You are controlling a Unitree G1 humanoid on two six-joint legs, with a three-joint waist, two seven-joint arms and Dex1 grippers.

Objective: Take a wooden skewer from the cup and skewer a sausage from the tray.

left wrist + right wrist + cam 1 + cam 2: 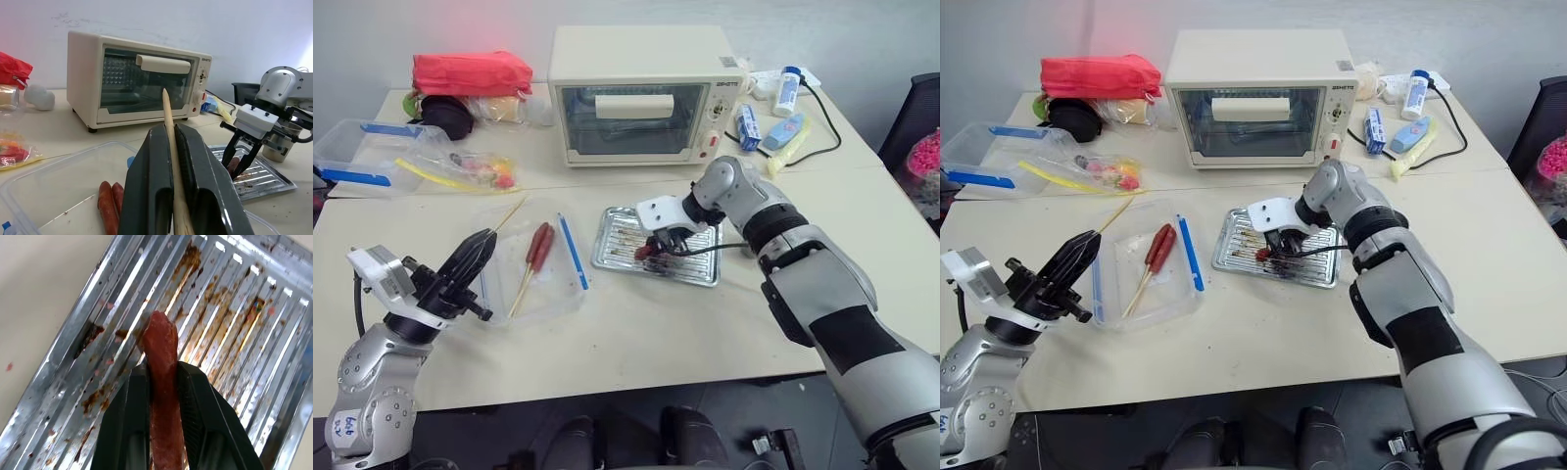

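The bench (636, 343) carries a cream toaster oven (641, 93) at its far edge and, near the middle, the tray (619, 245). A clear plastic container (548, 294) lies left of the tray with two sausages on sticks (537, 250) in it. Over the tray's middle the right tool (661, 250) is clamped on the sausage (164, 367). Near the front left corner the left tool (475, 257) is clenched on the wooden skewer (171, 132). The cup (279, 144) stands just beyond the tray's right end.

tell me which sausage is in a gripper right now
The sausage over the tray, pinched between the right gripper's fingers. The other two sausages lie untouched, side by side on sticks, in the clear plastic container.
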